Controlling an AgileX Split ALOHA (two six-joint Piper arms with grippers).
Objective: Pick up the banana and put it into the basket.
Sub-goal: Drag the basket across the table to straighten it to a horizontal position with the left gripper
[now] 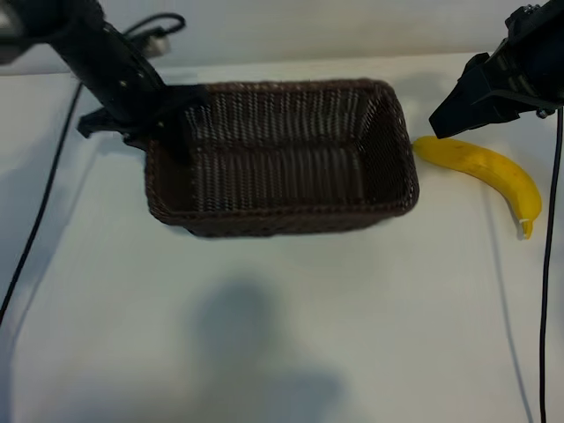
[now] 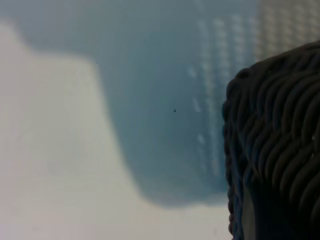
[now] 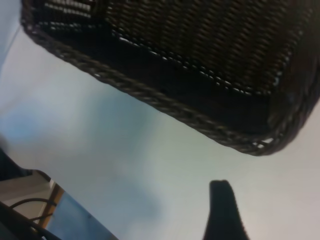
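Note:
The dark brown wicker basket (image 1: 282, 214) stands in the middle of the white table. My left gripper (image 1: 163, 132) straddles its left wall, one finger inside and one outside, shut on the rim. The left wrist view has the weave (image 2: 280, 140) right up close. The yellow banana (image 1: 485, 167) lies on the table just right of the basket, curving toward the front. My right gripper (image 1: 445, 122) hovers open over the banana's end nearest the basket and holds nothing. In the right wrist view one dark fingertip (image 3: 220, 189) shows below the basket's rim (image 3: 165, 102); the banana is out of that view.
A black cable (image 1: 44, 203) runs down the table's left side and another cable (image 1: 551, 264) hangs along the right edge. A broad shadow (image 1: 256, 344) falls on the front of the table. The table's edge (image 3: 75, 207) shows in the right wrist view.

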